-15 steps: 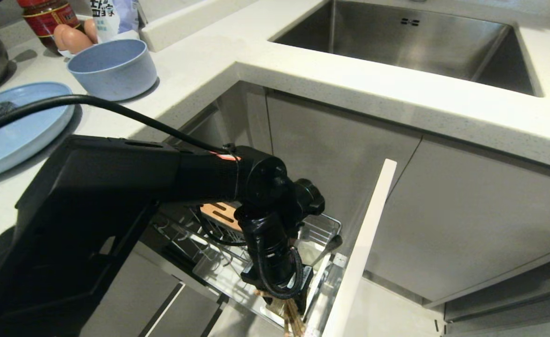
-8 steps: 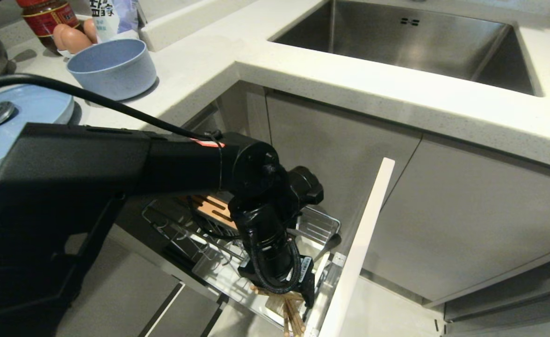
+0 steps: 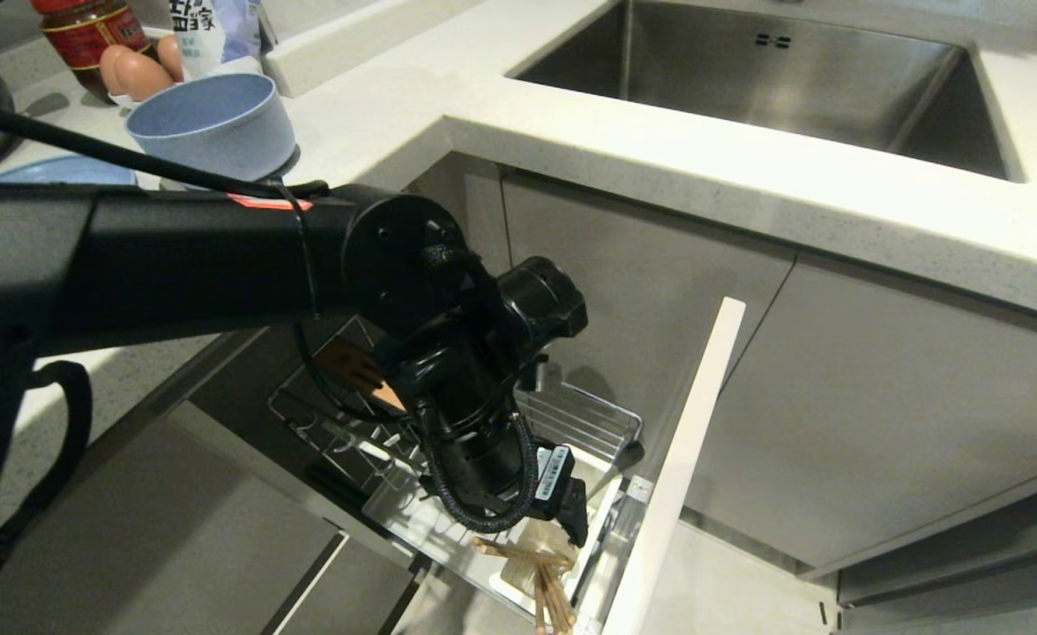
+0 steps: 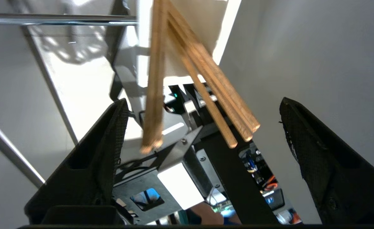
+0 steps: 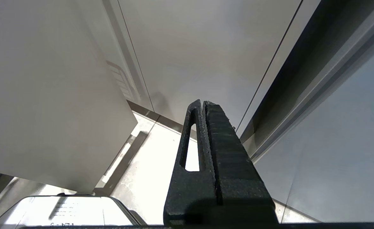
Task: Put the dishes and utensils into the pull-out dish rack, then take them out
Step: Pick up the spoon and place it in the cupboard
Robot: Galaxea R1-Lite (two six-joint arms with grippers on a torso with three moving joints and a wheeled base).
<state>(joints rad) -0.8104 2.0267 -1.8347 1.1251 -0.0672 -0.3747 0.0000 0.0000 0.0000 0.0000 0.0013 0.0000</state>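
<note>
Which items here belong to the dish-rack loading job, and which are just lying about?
Job items:
- chopsticks, standing in the caddy
- pull-out dish rack
- light-blue bowl on the counter
- light-blue plate, mostly hidden by the arm
- left gripper, open by the chopsticks

Lying about:
- sink
- sauce jar
- eggs
- printed packet

Left arm [image 3: 175, 256]: matte black boxy shell, round joint cap with small screw holes beside forearm end. Orange-red label strip [image 3: 269, 201] on forearm top, black cable [image 3: 86, 145] tied over it. Braided black hose [image 3: 474, 494] looped below joint cap; white sticker on black block beside hose. Left tool [image 4: 203, 127]: two black wedge fingers [image 4: 104, 149], cross-hatched pads. Right tool [image 5: 203, 105]: black ribbed fingers, slotted.
</note>
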